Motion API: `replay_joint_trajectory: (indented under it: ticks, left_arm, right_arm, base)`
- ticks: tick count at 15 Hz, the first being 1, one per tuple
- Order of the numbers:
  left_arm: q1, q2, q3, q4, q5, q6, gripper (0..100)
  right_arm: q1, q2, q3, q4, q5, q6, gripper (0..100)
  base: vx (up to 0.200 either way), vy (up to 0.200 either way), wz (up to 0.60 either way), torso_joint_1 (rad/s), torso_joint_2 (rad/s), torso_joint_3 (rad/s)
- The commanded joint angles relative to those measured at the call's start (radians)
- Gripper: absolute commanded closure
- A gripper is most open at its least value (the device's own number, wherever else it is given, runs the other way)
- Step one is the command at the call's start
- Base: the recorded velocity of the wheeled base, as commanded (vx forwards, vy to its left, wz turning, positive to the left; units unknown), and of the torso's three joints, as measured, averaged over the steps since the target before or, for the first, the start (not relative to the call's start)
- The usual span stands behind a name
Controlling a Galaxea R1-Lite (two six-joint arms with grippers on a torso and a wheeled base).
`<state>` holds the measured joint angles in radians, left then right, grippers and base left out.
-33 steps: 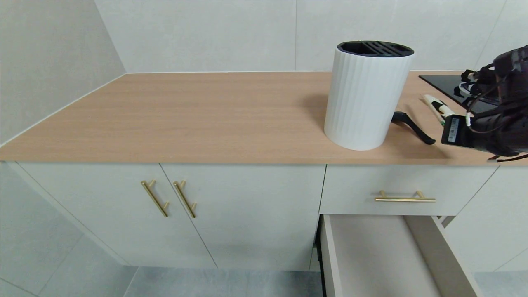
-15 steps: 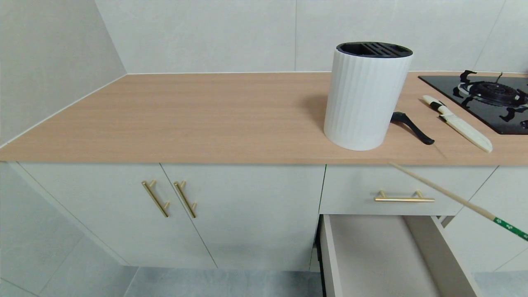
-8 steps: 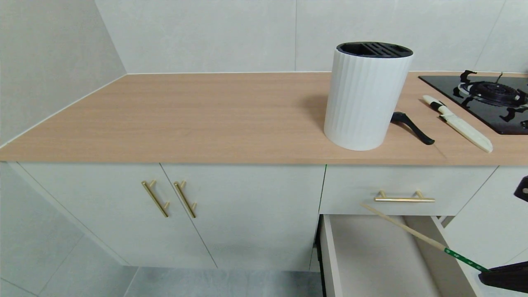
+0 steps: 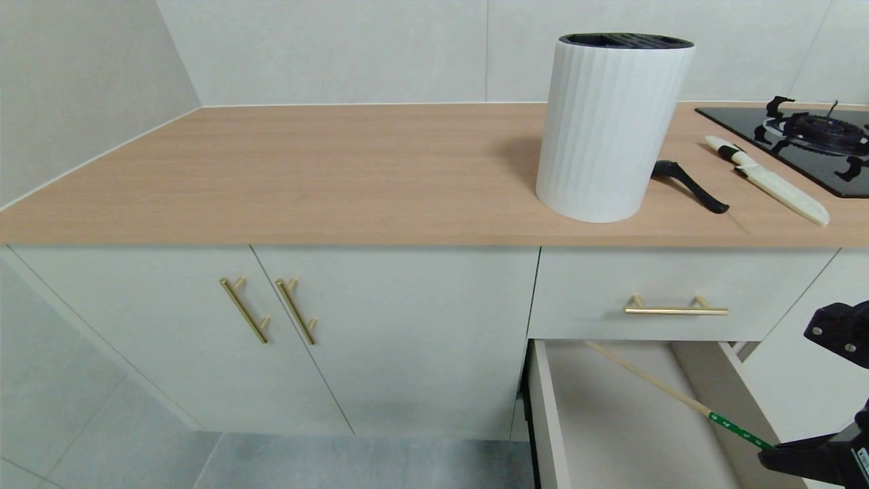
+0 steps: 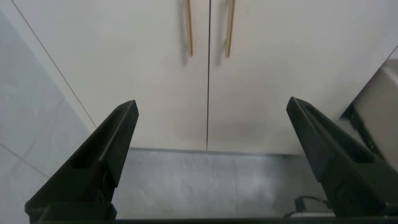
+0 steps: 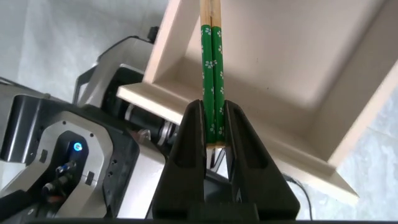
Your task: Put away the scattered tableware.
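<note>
My right gripper [image 4: 774, 451] is shut on a pair of wooden chopsticks [image 4: 669, 396] by their green patterned ends [image 6: 211, 93], at the lower right of the head view. The sticks slant up and to the left over the open drawer [image 4: 550, 421] below the counter. On the counter lie a cream-handled knife [image 4: 767, 180] and a black-handled utensil [image 4: 689, 185], its far end hidden behind a tall white ribbed holder [image 4: 611, 129]. My left gripper [image 5: 208, 158] is open, low in front of the cabinet doors [image 5: 261, 81], with nothing between its fingers.
A black gas hob [image 4: 808, 139] sits at the counter's far right. A closed drawer with a gold handle [image 4: 675, 310] is above the open one. The double doors at left carry gold handles [image 4: 268, 309]. The left stretch of the wooden counter [image 4: 305, 170] is bare.
My right gripper left the counter top and came down with the chopsticks to the open drawer. The head camera has dropped slightly, so the whole picture shifted.
</note>
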<state>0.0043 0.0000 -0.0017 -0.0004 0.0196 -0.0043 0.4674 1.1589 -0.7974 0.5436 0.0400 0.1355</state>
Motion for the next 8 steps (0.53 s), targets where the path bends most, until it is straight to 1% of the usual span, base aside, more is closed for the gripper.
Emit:
replay_joint_trajectory:
  ticks: [1, 8]
  left_arm:
    - [0.0, 0.002, 0.0, 0.0, 0.0, 0.0, 0]
    - [0.0, 0.002, 0.0, 0.0, 0.0, 0.0, 0]
  right_arm:
    - [0.0, 0.004, 0.004, -0.001, 0.0, -0.001, 100]
    - [0.0, 0.013, 0.009, -0.001, -0.008, -0.004, 100]
  base:
    - [0.0, 0.0, 0.0, -0.198, 0.47, 0.261]
    - [0.0, 0.0, 0.0, -0.185, 0.46, 0.265]
